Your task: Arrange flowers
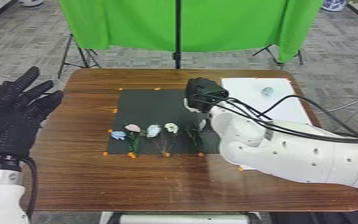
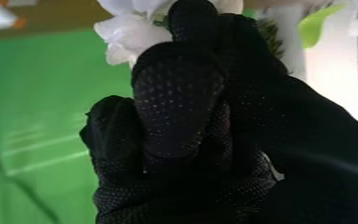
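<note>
The right robot hand [image 1: 206, 92] has its fingers closed on a white flower [image 2: 127, 35], pinching it by the look of it. That hand is hanging over the far part of the dark mat [image 1: 153, 105]. The four flowers in a row, blue [image 1: 118, 135], pink [image 1: 133, 128], pale blue [image 1: 153, 131] and white [image 1: 171, 128], are lying nearer the robot and to the left of it. Their stems are pointing back at the robot. So the next move may be going back toward the row. The left robot hand [image 1: 14, 117] is hanging open by the desk's [image 1: 78, 185] left edge, farther from the row.
</note>
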`<control>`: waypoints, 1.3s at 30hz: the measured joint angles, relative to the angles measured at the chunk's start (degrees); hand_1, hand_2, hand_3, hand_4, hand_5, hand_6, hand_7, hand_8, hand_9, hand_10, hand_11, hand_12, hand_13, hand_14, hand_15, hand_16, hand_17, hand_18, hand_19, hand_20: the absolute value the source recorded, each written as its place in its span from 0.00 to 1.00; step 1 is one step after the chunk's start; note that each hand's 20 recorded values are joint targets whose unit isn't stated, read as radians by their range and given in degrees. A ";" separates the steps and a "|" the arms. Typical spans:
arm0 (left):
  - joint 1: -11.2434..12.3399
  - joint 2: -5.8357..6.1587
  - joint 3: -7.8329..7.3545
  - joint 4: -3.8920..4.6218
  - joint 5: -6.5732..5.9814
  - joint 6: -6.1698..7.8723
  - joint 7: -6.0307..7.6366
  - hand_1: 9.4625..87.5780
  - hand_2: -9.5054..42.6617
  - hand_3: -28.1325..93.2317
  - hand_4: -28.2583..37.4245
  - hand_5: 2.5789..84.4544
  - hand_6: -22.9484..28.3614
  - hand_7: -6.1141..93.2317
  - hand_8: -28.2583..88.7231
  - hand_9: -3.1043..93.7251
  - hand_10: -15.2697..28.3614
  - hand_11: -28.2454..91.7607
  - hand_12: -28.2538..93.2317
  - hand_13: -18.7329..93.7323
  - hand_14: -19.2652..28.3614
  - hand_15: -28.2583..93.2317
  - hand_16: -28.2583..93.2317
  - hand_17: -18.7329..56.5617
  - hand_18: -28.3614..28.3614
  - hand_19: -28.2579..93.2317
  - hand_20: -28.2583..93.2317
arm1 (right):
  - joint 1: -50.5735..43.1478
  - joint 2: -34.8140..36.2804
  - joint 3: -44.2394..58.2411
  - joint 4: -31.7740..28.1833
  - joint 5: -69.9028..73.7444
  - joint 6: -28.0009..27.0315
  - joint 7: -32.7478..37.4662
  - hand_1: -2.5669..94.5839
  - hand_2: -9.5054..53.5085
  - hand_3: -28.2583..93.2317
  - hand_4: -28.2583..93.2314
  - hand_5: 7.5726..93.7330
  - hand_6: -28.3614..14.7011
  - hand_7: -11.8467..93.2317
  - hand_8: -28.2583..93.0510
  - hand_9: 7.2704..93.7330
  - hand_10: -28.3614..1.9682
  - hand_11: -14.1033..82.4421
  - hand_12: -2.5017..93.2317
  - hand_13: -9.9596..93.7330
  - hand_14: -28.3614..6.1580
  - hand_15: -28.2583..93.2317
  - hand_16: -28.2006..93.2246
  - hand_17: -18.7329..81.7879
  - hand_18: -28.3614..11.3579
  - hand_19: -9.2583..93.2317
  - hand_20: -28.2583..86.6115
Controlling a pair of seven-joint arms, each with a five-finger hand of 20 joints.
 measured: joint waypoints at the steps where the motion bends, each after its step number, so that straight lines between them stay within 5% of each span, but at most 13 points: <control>1: -0.07 0.01 0.02 0.04 0.00 -0.03 -0.02 0.14 0.34 0.86 0.00 0.39 0.62 0.18 0.17 0.34 0.78 0.44 0.32 0.38 0.98 0.66 0.15 0.16 0.93 0.75 0.28 | -0.38 -0.68 0.05 0.04 0.27 -0.26 0.17 0.61 0.00 0.87 0.00 0.86 0.68 0.41 0.27 1.00 0.78 0.27 0.40 0.93 0.84 0.74 0.41 0.70 0.33 1.00 0.58; 21: -0.90 0.15 0.34 0.40 0.04 -0.39 -0.23 0.14 0.34 0.86 0.00 0.39 0.62 0.18 0.17 0.34 0.78 0.44 0.32 0.39 0.98 0.67 0.14 0.16 0.93 0.75 0.28 | -5.04 -3.08 1.35 1.93 4.86 -0.99 1.74 0.55 0.00 0.86 0.00 0.77 0.68 0.38 0.22 0.98 0.76 0.26 0.40 0.91 0.79 0.75 0.40 0.68 0.31 1.00 0.59; 30: -0.34 0.09 0.29 0.26 0.04 -0.32 -0.17 0.14 0.34 0.86 0.00 0.39 0.62 0.18 0.17 0.34 0.78 0.44 0.32 0.39 0.98 0.67 0.14 0.16 0.93 0.75 0.28 | -3.17 -1.77 -0.52 -0.35 3.60 4.90 1.09 0.48 0.00 0.87 0.00 0.73 0.66 0.33 0.22 0.91 0.66 0.35 0.31 0.89 0.74 0.75 0.39 0.66 0.28 1.00 0.58; 33: 0.27 0.09 0.20 0.17 0.04 -0.24 0.02 0.14 0.34 0.87 0.00 0.39 0.62 0.18 0.17 0.34 0.78 0.44 0.32 0.39 0.98 0.67 0.14 0.16 0.93 0.75 0.28 | -2.38 -0.62 0.36 -1.72 1.68 5.06 1.10 0.41 0.00 0.90 0.01 0.69 0.65 0.31 0.14 0.84 0.56 0.40 0.21 0.87 0.70 0.75 0.38 0.65 0.27 1.00 0.57; 39: 0.91 0.10 0.18 0.07 0.01 -0.22 0.56 0.15 0.34 0.87 0.00 0.39 0.62 0.18 0.17 0.34 0.78 0.44 0.32 0.39 0.98 0.67 0.14 0.16 0.93 0.75 0.28 | -1.15 2.23 5.94 -1.92 1.83 2.99 0.95 0.37 0.00 0.90 0.02 0.60 0.62 0.28 0.13 0.73 0.42 0.34 0.18 0.83 0.64 0.76 0.37 0.61 0.24 1.00 0.54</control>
